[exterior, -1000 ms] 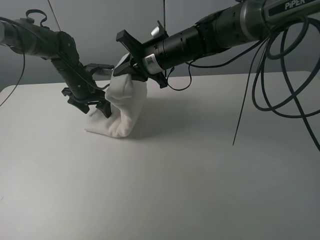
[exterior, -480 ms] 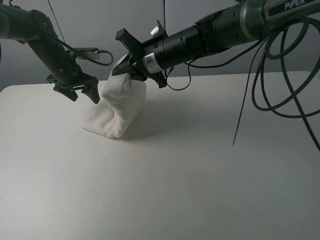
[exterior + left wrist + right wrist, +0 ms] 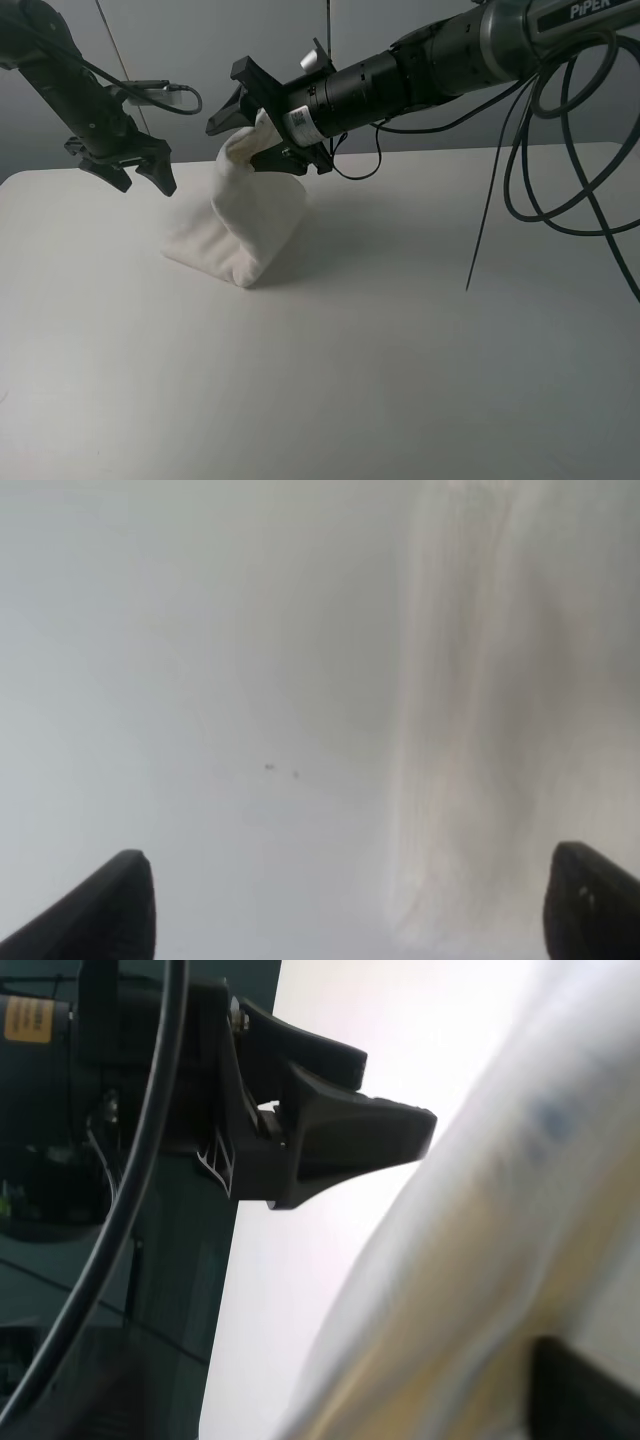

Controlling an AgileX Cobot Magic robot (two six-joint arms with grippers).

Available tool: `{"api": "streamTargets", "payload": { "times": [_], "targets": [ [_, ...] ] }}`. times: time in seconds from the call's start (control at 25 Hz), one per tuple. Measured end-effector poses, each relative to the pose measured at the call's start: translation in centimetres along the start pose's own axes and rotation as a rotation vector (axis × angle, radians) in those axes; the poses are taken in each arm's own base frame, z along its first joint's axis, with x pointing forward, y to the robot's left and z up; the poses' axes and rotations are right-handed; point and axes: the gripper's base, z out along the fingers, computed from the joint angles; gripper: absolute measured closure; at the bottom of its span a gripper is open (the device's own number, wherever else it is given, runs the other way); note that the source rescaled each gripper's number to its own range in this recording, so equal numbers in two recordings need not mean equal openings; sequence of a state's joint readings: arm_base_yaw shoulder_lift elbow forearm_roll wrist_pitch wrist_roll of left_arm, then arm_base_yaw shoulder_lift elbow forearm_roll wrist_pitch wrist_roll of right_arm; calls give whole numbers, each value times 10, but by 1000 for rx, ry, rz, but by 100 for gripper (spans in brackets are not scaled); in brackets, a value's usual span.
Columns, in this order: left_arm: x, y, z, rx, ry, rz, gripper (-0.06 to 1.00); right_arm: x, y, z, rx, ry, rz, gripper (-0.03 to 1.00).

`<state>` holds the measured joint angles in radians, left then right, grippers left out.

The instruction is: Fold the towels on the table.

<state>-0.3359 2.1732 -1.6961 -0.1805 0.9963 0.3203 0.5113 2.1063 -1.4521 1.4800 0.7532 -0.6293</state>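
White towel (image 3: 245, 215), heaped left of centre on counter (image 3: 400, 350), peak propped between spread prongs of right claw (image 3: 245, 125), seemingly mid-release to drape a fold; left claw (image 3: 125, 170), spread, empty, upper left, apart.

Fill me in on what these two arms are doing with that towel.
They are folding a white towel on the table. The right gripper stands at the towel's raised top end with its jaws apart, so the cloth rises in a peak above the table. The left gripper hangs open to the left of the towel, holding nothing. The fold is not yet laid flat.
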Motion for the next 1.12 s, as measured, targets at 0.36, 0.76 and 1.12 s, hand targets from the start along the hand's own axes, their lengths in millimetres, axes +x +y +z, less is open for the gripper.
{"api": "streamTargets", "payload": {
  "times": [0.36, 0.76, 1.12],
  "targets": [
    [2, 0, 0, -3, 24, 22, -6, -2, 2, 0, -23, -22, 20, -3],
    [4, -1, -10, -4, 37, 33, -6, 5, 10, -14, 88, 66, -233, -3],
    [8, -14, -111, -91, -152, 69, -6, 0, 49, -100, 563, 63, -672, -3]
  ]
}}
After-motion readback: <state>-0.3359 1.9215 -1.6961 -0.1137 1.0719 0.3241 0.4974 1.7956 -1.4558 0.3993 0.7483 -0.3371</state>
